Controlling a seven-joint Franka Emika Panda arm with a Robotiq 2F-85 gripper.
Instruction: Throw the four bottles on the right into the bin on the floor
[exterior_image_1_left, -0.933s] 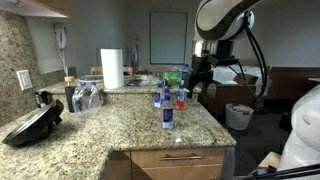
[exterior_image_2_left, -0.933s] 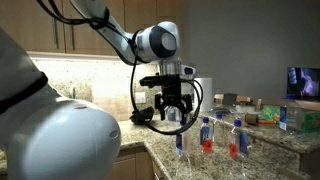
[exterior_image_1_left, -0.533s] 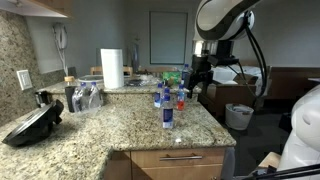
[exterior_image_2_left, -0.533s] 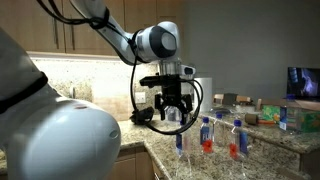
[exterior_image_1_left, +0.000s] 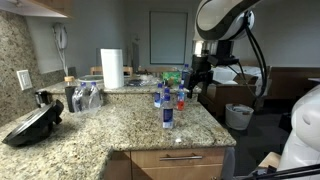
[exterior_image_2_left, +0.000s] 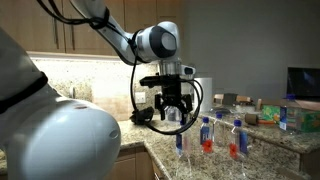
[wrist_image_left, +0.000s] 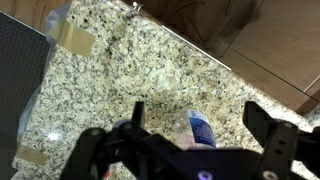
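- In an exterior view, the counter (exterior_image_1_left: 120, 125) is polished granite, speckled tan and black, over a wooden drawer front (exterior_image_1_left: 205, 168) with a slim metal handle. A white, cylindrical paper-towel roll (exterior_image_1_left: 112, 68) stands upright at the back.
- The bottles (exterior_image_1_left: 166, 108) are small, clear plastic with blue or red labels. They stand upright in a loose cluster near the counter's end. The bin (exterior_image_1_left: 239, 116), round and pale with a whitish liner over its rim, sits on the floor beyond that end, well apart from them.
- The arm (exterior_image_1_left: 222, 18), made of glossy white shells with black joints, curves over from above. Its black gripper (exterior_image_1_left: 200, 88) points straight down just beside the cluster and touches none of the bottles.
- In an exterior view, the arm (exterior_image_2_left: 150, 42) slopes steeply down from the upper left, its rounded grey wrist turned downward and black cables looping beside it. The gripper (exterior_image_2_left: 172, 115) hangs with its jaws spread, just beside the bottles (exterior_image_2_left: 205, 133) and a little higher. Their caps are blue and their labels red or blue.
- In the wrist view, grainy granite fills most of the picture, with two strips of brown tape (wrist_image_left: 75, 40) stuck flat on it. The counter's edge runs diagonally, with smooth brown boards (wrist_image_left: 270, 40) beyond.
- One bottle (wrist_image_left: 200, 128), seen from above with its blue label showing, stands on the granite between the two black fingers (wrist_image_left: 262, 122). The fingers stand wide apart, with bare stone on either side of the bottle, and neither touches it.
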